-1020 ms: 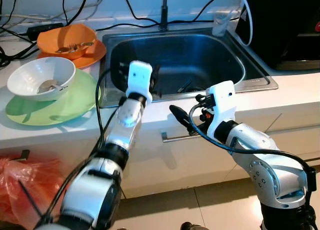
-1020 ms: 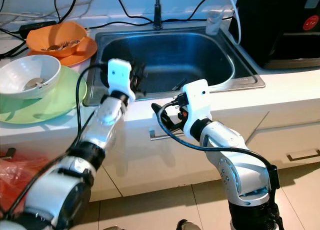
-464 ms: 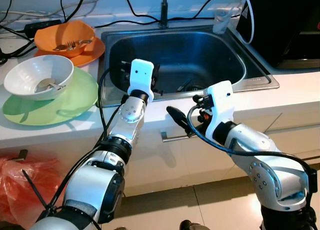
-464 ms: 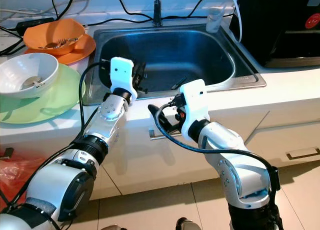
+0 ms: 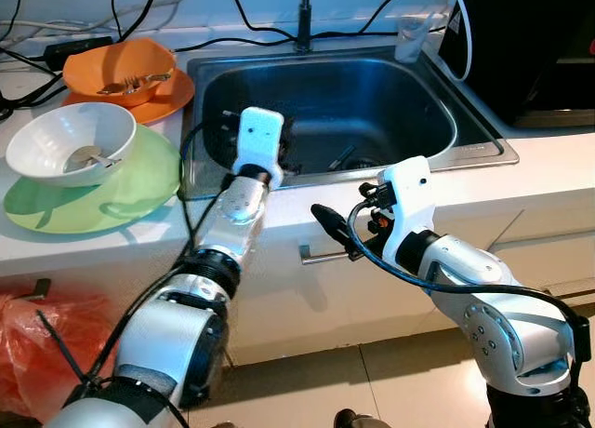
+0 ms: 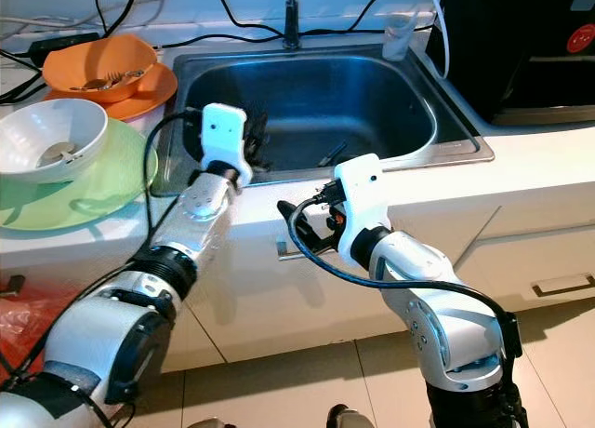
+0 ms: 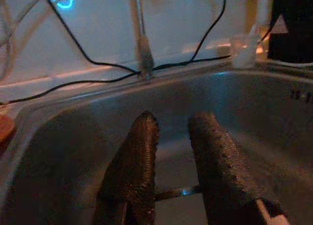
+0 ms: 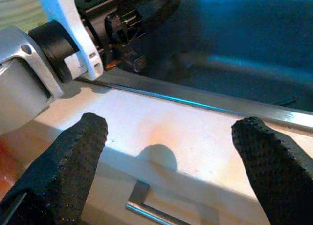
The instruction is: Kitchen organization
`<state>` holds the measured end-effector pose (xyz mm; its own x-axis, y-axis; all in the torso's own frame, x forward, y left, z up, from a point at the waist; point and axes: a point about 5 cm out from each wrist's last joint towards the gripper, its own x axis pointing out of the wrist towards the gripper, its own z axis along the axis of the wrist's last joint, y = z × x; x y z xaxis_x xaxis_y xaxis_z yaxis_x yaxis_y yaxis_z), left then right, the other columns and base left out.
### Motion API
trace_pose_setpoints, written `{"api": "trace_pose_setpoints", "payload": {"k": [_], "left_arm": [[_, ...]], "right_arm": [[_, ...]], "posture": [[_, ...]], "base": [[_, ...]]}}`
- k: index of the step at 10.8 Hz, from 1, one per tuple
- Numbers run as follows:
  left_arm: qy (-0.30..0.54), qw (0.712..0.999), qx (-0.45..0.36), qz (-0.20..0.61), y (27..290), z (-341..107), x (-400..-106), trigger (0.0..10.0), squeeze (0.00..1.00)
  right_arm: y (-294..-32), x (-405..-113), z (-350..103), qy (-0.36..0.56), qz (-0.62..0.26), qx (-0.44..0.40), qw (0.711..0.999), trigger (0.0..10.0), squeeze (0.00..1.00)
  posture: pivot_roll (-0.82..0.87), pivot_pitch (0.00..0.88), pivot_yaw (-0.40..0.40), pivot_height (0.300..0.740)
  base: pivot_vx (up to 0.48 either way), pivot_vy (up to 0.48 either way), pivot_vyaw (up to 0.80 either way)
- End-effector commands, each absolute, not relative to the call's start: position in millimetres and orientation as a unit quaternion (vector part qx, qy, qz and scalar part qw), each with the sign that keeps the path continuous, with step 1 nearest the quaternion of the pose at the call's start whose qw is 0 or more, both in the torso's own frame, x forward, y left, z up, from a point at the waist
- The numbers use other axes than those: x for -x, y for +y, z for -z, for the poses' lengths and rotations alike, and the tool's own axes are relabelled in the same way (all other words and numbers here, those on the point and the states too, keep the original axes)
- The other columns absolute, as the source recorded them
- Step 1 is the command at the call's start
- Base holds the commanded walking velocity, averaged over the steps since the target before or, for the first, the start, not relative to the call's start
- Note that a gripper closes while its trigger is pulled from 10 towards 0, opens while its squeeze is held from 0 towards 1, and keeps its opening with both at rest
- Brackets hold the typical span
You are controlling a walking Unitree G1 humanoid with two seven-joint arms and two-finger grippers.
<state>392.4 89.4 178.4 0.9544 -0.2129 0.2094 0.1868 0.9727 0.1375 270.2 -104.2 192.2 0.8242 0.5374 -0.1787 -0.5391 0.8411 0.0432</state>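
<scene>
My left gripper (image 7: 175,120) reaches over the near rim of the steel sink (image 5: 423,91), fingers a little apart and open, with nothing between them. A thin dark utensil (image 7: 176,191) lies on the sink floor beyond the fingers; utensils (image 5: 346,158) also show near the drain. My right gripper (image 8: 171,124) hangs wide open in front of the white counter edge, just above a drawer handle (image 5: 321,255), holding nothing. On the counter to the left, a white bowl (image 5: 67,141) with a spoon sits on a green plate (image 5: 112,193). Behind it an orange bowl (image 5: 128,70) holds a fork.
A faucet (image 5: 303,19) and black cables run along the back wall. A clear cup (image 5: 409,41) stands at the sink's far right corner, beside a black appliance (image 5: 535,46). An orange bag (image 5: 37,340) lies on the floor at lower left.
Almost nothing has changed. My right gripper has drifted slightly left in front of the counter; the left gripper stays over the sink's near rim.
</scene>
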Motion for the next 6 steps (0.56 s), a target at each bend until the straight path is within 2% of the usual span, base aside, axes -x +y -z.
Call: {"api": "trace_pose_setpoints", "payload": {"k": [1, 6], "left_arm": [[-0.123, 0.986, -0.059, 0.096, 89.6, -184.9, -394.2, 10.0, 1.00], [-0.125, 0.986, -0.055, 0.094, 90.9, -184.6, -394.2, 10.0, 1.00]], "right_arm": [[-104.2, -268.1, -197.1, 0.082, -0.283, 0.009, 0.956, 10.0, 0.00], [-103.9, -269.2, -197.3, 0.079, -0.282, 0.013, 0.956, 10.0, 0.00]], "posture": [[-0.10, 0.087, 0.020, 0.740], [-0.10, 0.087, 0.019, 0.740]], "base": [[0.000, 0.000, 0.00], [0.000, 0.000, 0.00]]}}
